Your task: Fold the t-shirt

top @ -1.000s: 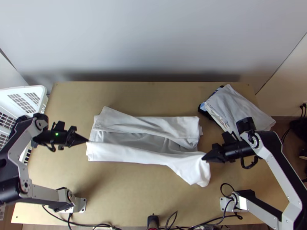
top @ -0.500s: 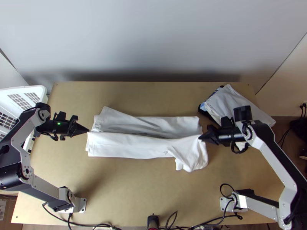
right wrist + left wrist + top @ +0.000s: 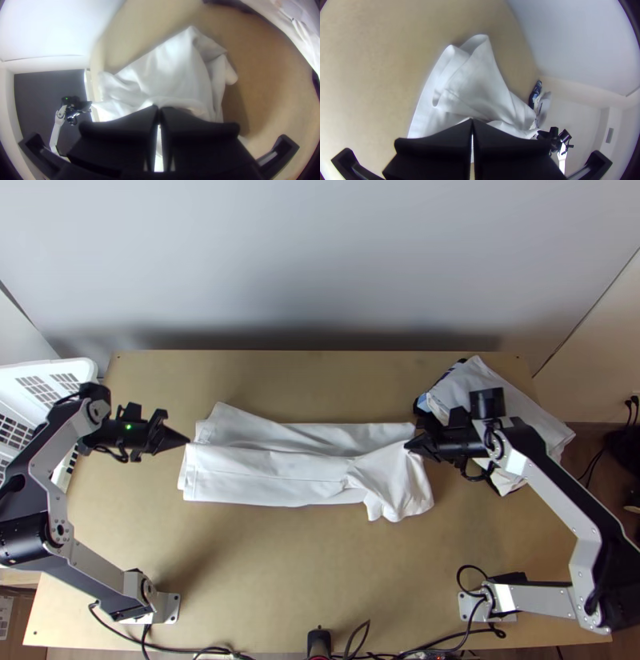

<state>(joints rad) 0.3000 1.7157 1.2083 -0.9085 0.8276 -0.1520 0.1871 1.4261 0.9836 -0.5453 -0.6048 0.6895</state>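
the white t-shirt [image 3: 272, 478] lies folded across the frame's middle. the left gripper [image 3: 185, 441] is clamped on its cloth at centre-left, the right gripper [image 3: 410, 445] at centre-right.

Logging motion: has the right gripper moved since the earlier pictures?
Yes: in the top view, the right gripper, holding the white t-shirt, is now nearer the wooden table's far edge.

You have lots of bare table [image 3: 280, 572] on the near side of the shirt [image 3: 272, 480], but black cords [image 3: 192, 650] lie along the near edge. The cloth pile [image 3: 516, 412] blocks your far right corner, the white basket [image 3: 84, 370] your left side.
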